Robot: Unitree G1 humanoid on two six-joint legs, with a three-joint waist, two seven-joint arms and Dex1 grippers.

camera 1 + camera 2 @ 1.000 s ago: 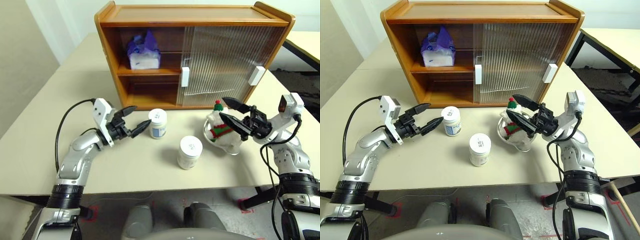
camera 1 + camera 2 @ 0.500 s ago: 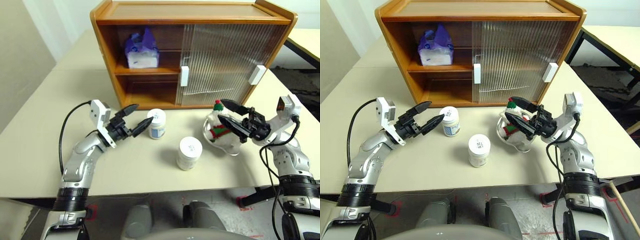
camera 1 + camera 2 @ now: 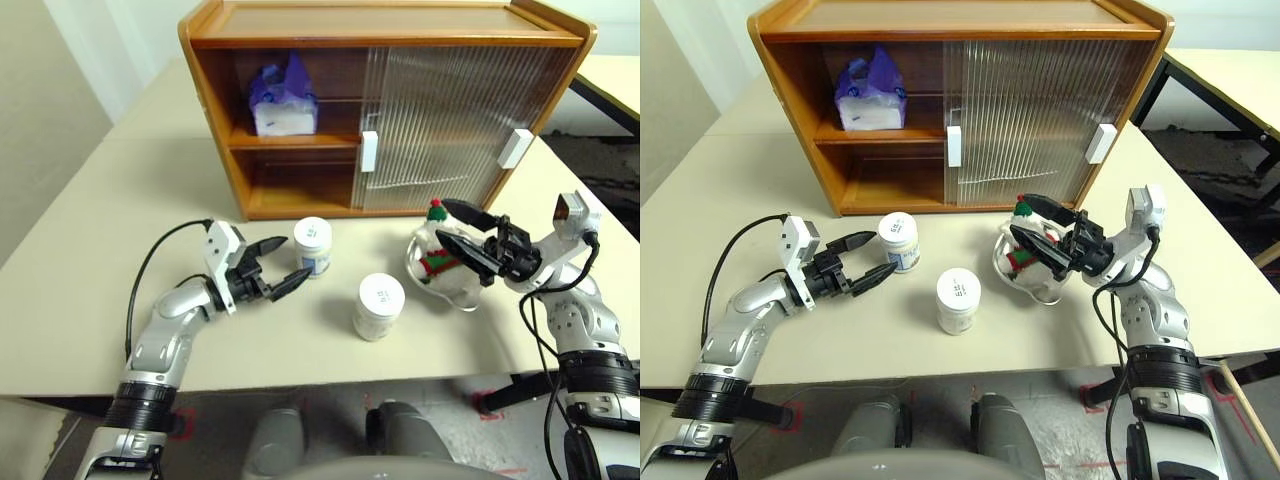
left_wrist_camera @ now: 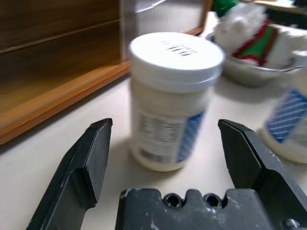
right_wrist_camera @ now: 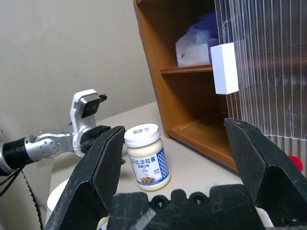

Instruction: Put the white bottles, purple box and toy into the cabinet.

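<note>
On the tabletop in the head view, lining up the left gripper [image 3: 279, 265], fingers spread wide and holding nothing, on the nearer-to-cabinet white bottle [image 3: 313, 246]. Sitting just in front of the cabinet [image 3: 390, 100] by its open left half; second white bottle [image 3: 379, 306] standing nearer the table edge, well apart from the first. Purple box [image 3: 284, 100] already resting on the upper shelf. Toy [image 3: 437, 252] lying in a silver bowl [image 3: 452, 286], with the right gripper [image 3: 462, 229] hovering over it, jaws wide and empty.

In the left wrist view, framing the bottle [image 4: 172, 98] between the two black fingers [image 4: 86, 167], though not yet touching either. Needing, by my reading, a little more forward travel so the pads land on the bottle's body below the cap rather than on the cap. Keeping the approach level, to avoid nudging the bottle over or pushing it against the cabinet's base board.

In the right wrist view, looking past wide-open fingers [image 5: 98, 163] to the same bottle [image 5: 146, 158], the left arm behind it, and the lower shelf free for it.
</note>
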